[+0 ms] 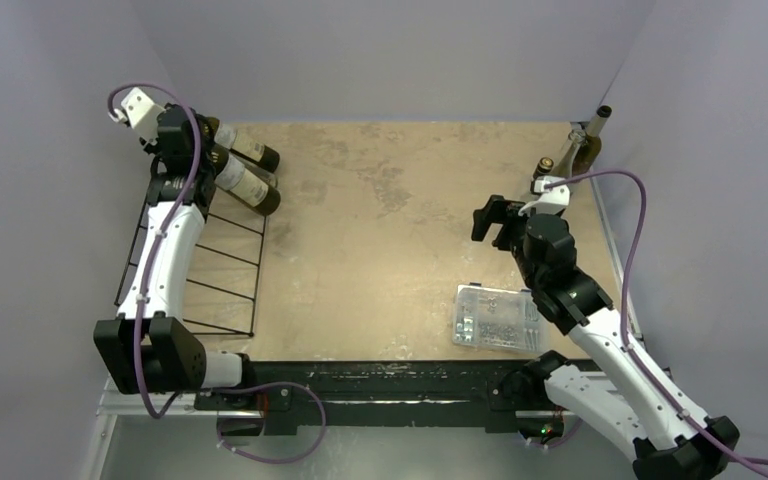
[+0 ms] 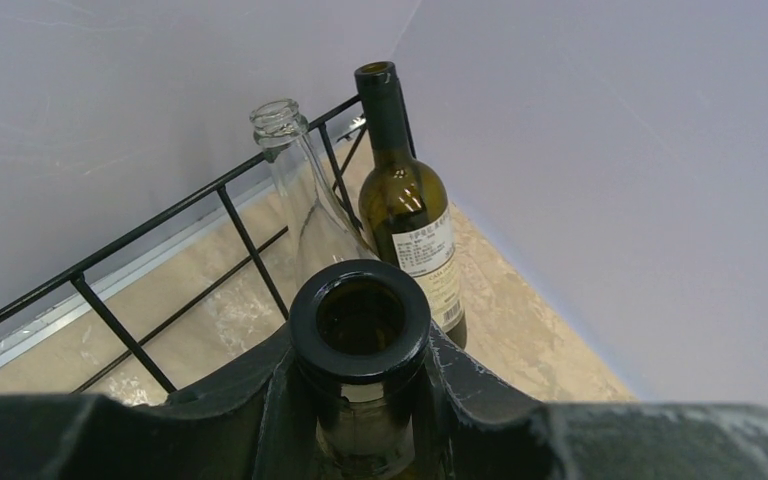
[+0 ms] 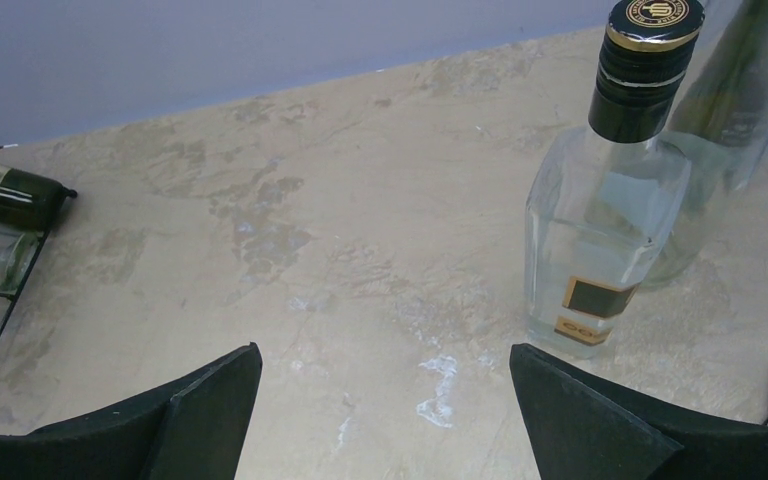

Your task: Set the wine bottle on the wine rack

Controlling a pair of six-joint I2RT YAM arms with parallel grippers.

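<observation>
While grasping the wine bottle [image 2: 360,270] by the neck in the left gripper [image 2: 362,385], holds it at the wine rack's [image 2: 243,232] far end, beside a green bottle [image 2: 405,205]; poises the right gripper [image 3: 385,400] released above the worktop [image 3: 360,230].

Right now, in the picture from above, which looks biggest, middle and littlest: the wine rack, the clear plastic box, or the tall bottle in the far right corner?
1. wine rack, biggest by far
2. clear plastic box
3. tall bottle, littlest here, but it stands upright under the camera, so it looks shorter than it is
</observation>
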